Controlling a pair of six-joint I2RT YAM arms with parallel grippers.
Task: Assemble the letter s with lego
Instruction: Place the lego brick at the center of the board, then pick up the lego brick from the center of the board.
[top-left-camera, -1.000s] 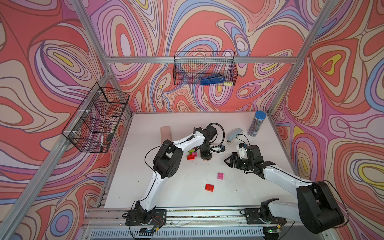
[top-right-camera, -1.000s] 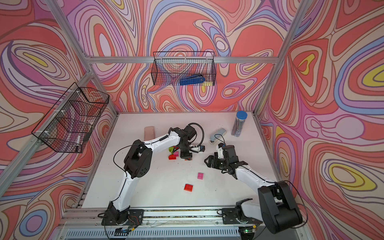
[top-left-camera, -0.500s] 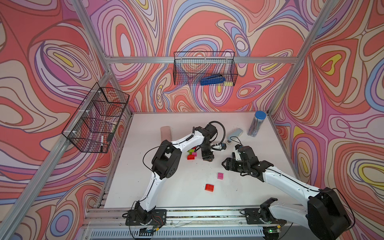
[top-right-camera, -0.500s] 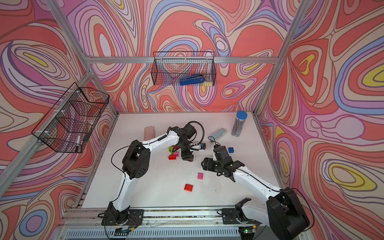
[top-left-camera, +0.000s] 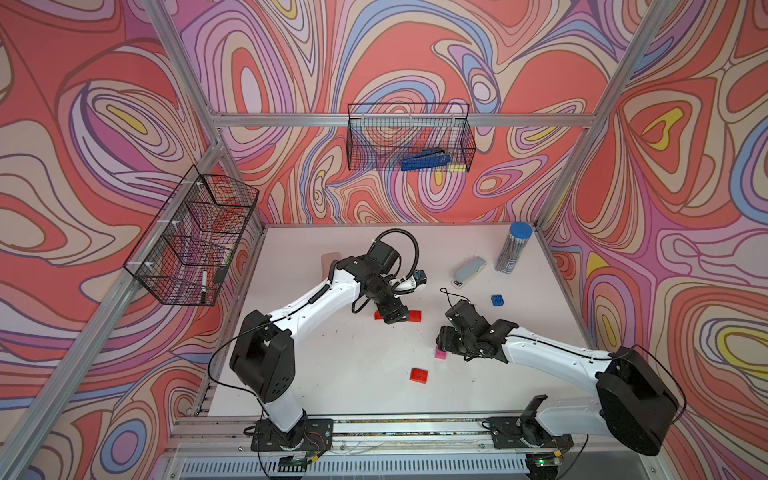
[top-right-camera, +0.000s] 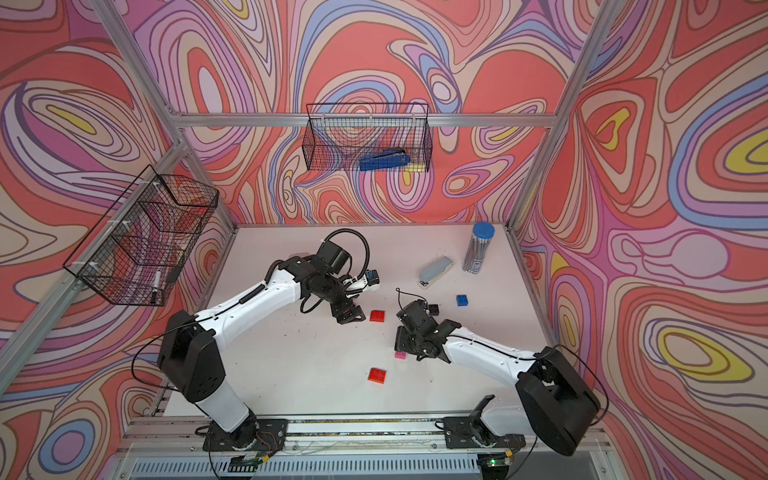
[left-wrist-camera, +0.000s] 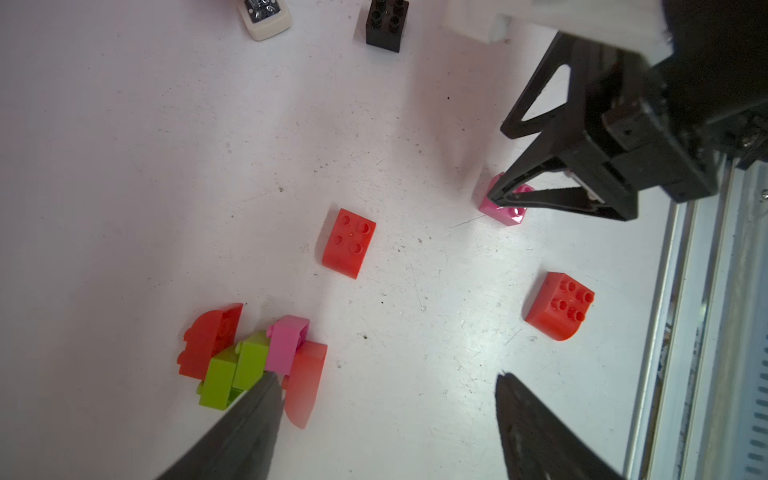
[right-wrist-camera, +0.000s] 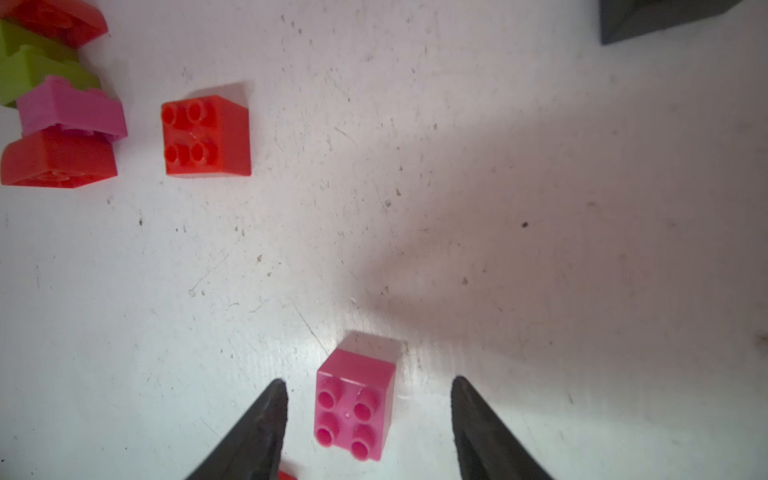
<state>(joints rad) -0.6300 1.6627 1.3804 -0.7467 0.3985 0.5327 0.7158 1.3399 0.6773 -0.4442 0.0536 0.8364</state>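
The right gripper (right-wrist-camera: 370, 382) hangs low over the white table (top-left-camera: 353, 374) with its jaws apart, one on each side of the loose pink brick (right-wrist-camera: 353, 409). Bare table shows in both gaps, so nothing is clamped. That pink brick lies flat, studs up, and everything else is placed from it.

To its left and a little closer to the arm bases lies a red brick (top-left-camera: 419, 374). A second red brick (top-left-camera: 415, 316) lies farther back on the left, studs up. Just beyond that one, still farther left of the pink brick, is a joined row of bricks (left-wrist-camera: 249, 361) lying on its side: red, lime green, pink, red.

The left gripper (left-wrist-camera: 388, 382) hovers there, well apart from the pink brick, jaws wide and empty. One finger (left-wrist-camera: 245, 424) overlaps the end of the row; I cannot tell whether it touches.

Behind the pink brick lies a black brick (top-right-camera: 433, 308), and behind and to the right a blue brick (top-left-camera: 496, 300). The stapler (top-left-camera: 468, 270) is farther back again
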